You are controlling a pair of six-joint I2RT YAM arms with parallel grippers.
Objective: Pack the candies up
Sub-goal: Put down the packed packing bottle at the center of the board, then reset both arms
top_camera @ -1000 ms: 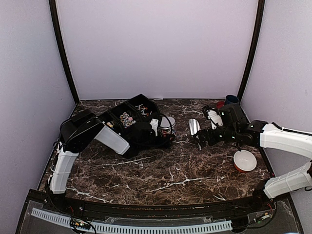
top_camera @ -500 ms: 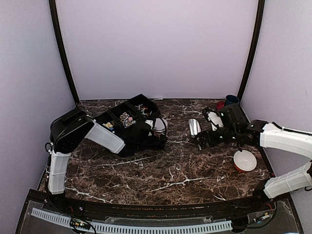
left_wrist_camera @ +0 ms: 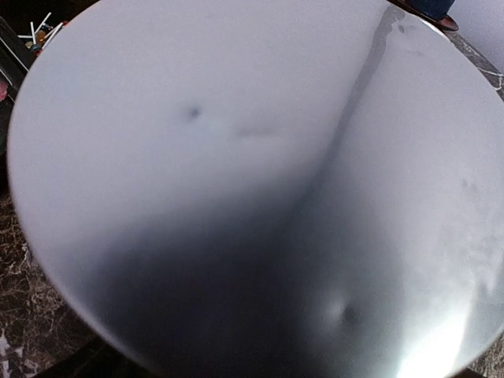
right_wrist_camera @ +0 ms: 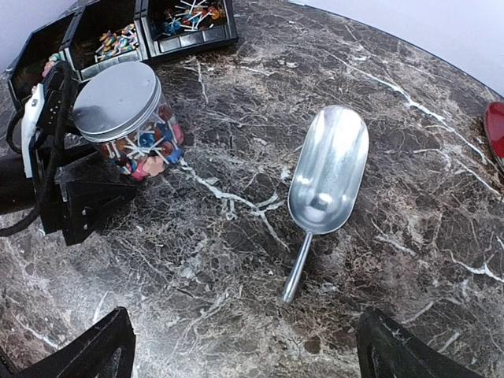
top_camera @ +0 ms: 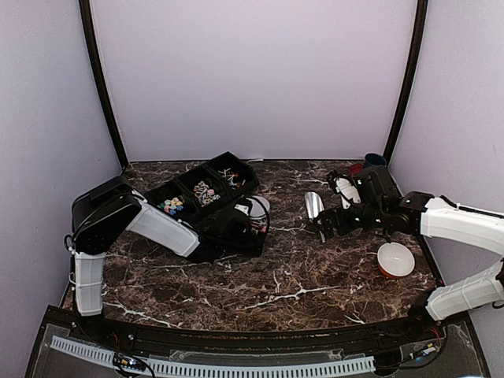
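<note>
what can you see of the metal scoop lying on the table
The scoop is shiny silver metal, with a long rounded bowl and a thin rod handle. It lies flat on the dark marble table, hollow side up and empty, its handle pointing toward the right wrist camera. Only the table touches it; the clear jar stands apart from it.
</note>
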